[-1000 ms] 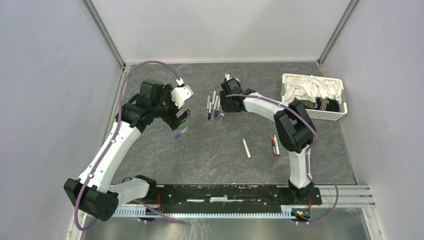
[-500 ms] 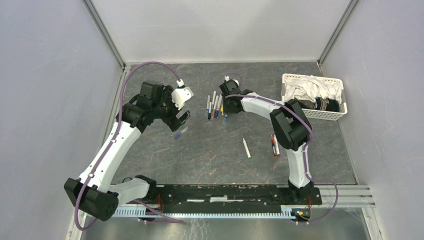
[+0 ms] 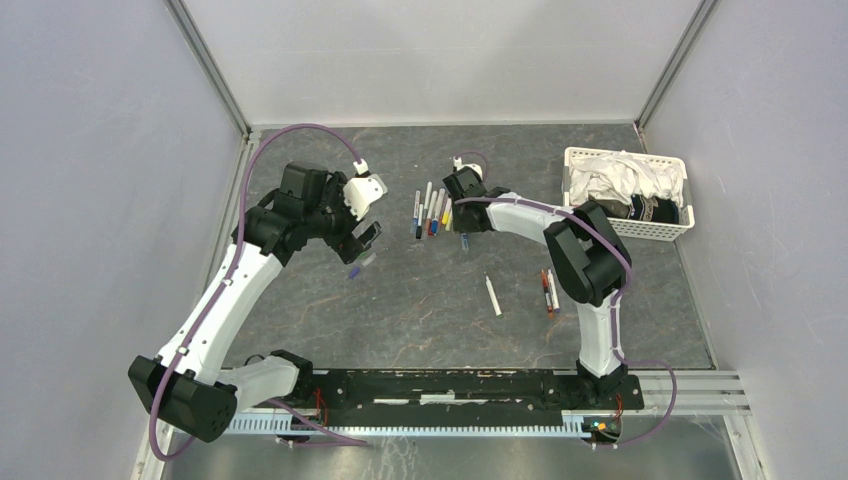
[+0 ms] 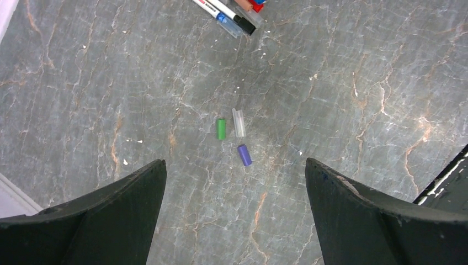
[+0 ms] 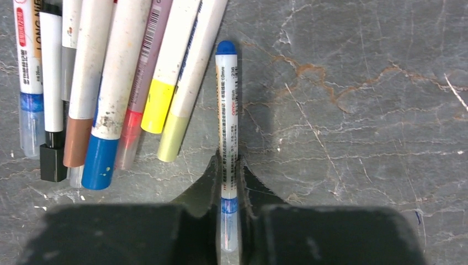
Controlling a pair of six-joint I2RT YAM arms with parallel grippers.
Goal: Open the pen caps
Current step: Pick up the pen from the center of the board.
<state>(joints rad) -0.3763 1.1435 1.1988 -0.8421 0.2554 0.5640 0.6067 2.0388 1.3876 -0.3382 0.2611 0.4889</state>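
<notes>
Reaching far across the grey marbled tabletop, the right gripper pinches a slim white blue-tipped pen just beside the row of white-barrelled pens, while the left gripper, on its bent arm, hangs wide open above a stubby green cap, clear cap and purple cap.

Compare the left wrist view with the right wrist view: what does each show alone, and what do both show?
Only the left wrist view: three loose caps, the green cap, clear cap and purple cap, on the table, framed by the open left gripper. Only the right wrist view: the right gripper closed on a blue pen. Both: the grey marbled table and the bundle of pens, just their ends in the left wrist view.
</notes>
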